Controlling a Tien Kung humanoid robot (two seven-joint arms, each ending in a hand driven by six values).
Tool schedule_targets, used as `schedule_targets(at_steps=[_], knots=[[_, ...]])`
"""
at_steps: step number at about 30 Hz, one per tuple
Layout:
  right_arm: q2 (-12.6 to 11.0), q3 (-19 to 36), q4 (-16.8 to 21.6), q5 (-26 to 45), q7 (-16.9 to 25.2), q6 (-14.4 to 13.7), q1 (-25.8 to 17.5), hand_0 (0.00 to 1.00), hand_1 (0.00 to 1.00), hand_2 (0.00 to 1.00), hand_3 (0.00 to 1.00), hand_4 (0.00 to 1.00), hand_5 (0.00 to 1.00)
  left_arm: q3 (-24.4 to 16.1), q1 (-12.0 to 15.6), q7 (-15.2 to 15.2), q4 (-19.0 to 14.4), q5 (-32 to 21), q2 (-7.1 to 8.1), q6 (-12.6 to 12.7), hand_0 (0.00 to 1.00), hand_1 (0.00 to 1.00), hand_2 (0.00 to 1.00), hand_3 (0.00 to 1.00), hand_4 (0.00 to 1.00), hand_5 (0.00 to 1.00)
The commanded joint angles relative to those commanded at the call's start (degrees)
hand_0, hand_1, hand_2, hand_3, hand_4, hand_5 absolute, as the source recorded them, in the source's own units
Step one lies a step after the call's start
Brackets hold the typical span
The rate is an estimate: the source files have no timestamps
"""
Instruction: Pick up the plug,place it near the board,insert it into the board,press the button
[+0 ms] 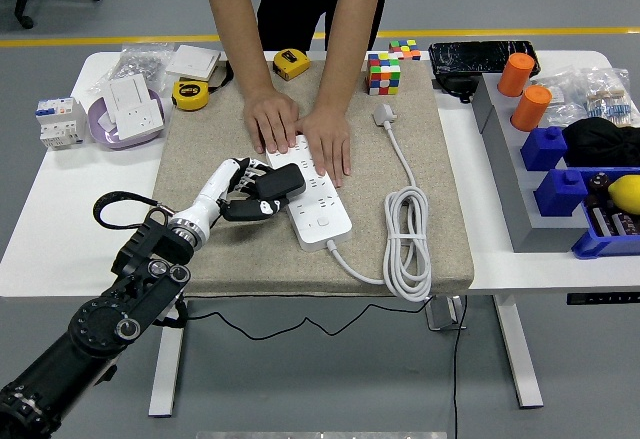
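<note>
Nearest us, our left hand (240, 191) reaches in from the lower left with its fingers curled around a black plug (277, 185), holding it over the left edge of the white power strip (312, 195), which lies on the beige felt mat (420, 149). We cannot tell whether the prongs have met a socket. We judge the plug light, rigid and smooth-sided, so it could twist in a loose grip; holding it by its flat sides, with a finger behind to push, seems the surest way to seat it. The strip looks light enough to slide under that push. Its white cable (408, 249) lies coiled on the right of the mat. Farther off, a person's two hands (300, 129) lie flat on the strip's far end, pinning it down. Our right hand is out of view.
</note>
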Motion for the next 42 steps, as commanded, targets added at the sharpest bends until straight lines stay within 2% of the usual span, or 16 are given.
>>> schedule_targets(at_steps=[4, 7, 10, 11, 16, 17, 22, 23, 25, 27, 29, 32, 41, 42], knots=[[0.09, 0.38, 0.00, -0.17, -0.05, 0.00, -0.02, 0.815, 0.719, 0.695, 0.607, 0.881, 0.566, -2.70, 1.35, -0.27, -2.14, -2.19, 0.00, -0.32, 0.557, 0.529, 0.503, 0.454, 0.642, 0.076], [0.20, 0.43, 0.00, 0.04, 0.03, -0.06, -0.06, 0.815, 0.720, 0.695, 0.606, 0.881, 0.566, -7.02, 3.91, 0.19, -6.31, 1.54, 0.00, 0.34, 0.558, 0.529, 0.503, 0.449, 0.638, 0.087], [0.26, 0.66, 0.00, -0.01, 0.02, -0.07, -0.17, 0.815, 0.720, 0.695, 0.606, 0.881, 0.566, -10.45, 5.30, 0.97, -8.69, 8.02, 0.00, 2.36, 0.558, 0.529, 0.503, 0.449, 0.638, 0.087], [0.27, 0.81, 0.00, -0.14, -0.02, -0.06, -0.20, 0.816, 0.719, 0.695, 0.606, 0.881, 0.566, -11.13, 5.51, 1.41, -9.04, 10.63, 0.00, 3.46, 0.692, 0.571, 0.522, 0.500, 0.663, 0.113], [0.29, 0.74, 0.00, 0.00, 0.06, -0.09, -0.14, 0.816, 0.719, 0.695, 0.606, 0.881, 0.566, -11.85, 5.97, 2.77, -10.21, 22.91, 0.00, 6.34, 0.692, 0.571, 0.522, 0.500, 0.663, 0.113], [0.30, 0.65, 0.00, 0.07, 0.08, -0.10, -0.09, 0.816, 0.719, 0.695, 0.606, 0.881, 0.566, -11.76, 5.94, 2.97, -10.19, 25.14, 0.00, 6.48, 0.775, 0.657, 0.561, 0.520, 0.708, 0.111], [0.34, 0.43, 0.00, 0.30, 0.18, -0.13, -0.04, 0.816, 0.719, 0.695, 0.606, 0.881, 0.566, -10.97, 5.91, 3.75, -8.91, 36.81, 0.24, 6.36, 0.775, 0.657, 0.561, 0.520, 0.708, 0.111], [0.34, 0.50, 0.00, 0.21, 0.15, -0.12, -0.07, 0.815, 0.719, 0.695, 0.606, 0.882, 0.566, -10.70, 5.91, 3.84, -8.56, 38.81, 0.35, 6.27, 0.854, 0.775, 0.617, 0.530, 0.722, 0.109], [0.32, 0.88, 0.00, -0.26, 0.03, -0.06, -0.18, 0.815, 0.719, 0.695, 0.606, 0.882, 0.566, -10.23, 5.89, 3.94, -7.34, 41.86, 0.49, 6.22, 0.854, 0.775, 0.617, 0.530, 0.722, 0.109], [0.31, 1.05, 0.00, -0.47, -0.03, -0.04, -0.28, 0.815, 0.719, 0.695, 0.606, 0.882, 0.566, -10.44, 5.98, 3.89, -6.39, 43.54, 0.36, 6.25, 0.854, 0.775, 0.617, 0.530, 0.722, 0.109], [0.27, 1.10, 0.00, -0.56, -0.05, -0.04, -0.35, 0.816, 0.718, 0.695, 0.605, 0.881, 0.566, -10.61, 6.09, 3.81, -5.72, 43.89, 0.29, 6.25, 0.874, 0.814, 0.636, 0.529, 0.720, 0.108], [0.20, 1.01, 0.00, -0.52, -0.02, -0.04, -0.39, 0.816, 0.718, 0.695, 0.605, 0.881, 0.566, -10.99, 6.22, 3.77, -4.90, 43.98, 0.24, 6.03, 0.874, 0.814, 0.636, 0.529, 0.720, 0.108], [0.24, 0.54, 0.00, -0.35, 0.04, -0.08, -0.49, 0.815, 0.719, 0.695, 0.605, 0.881, 0.566, -11.56, 6.25, 4.06, -4.48, 43.67, 0.47, 4.98, 0.883, 0.825, 0.648, 0.527, 0.730, 0.125], [0.23, 0.37, 0.00, -0.20, 0.06, -0.05, -0.47, 0.814, 0.719, 0.695, 0.604, 0.878, 0.564, -11.64, 6.17, 4.16, -4.37, 43.75, 0.55, 4.72, 0.895, 0.832, 0.660, 0.569, 0.754, 0.096]])
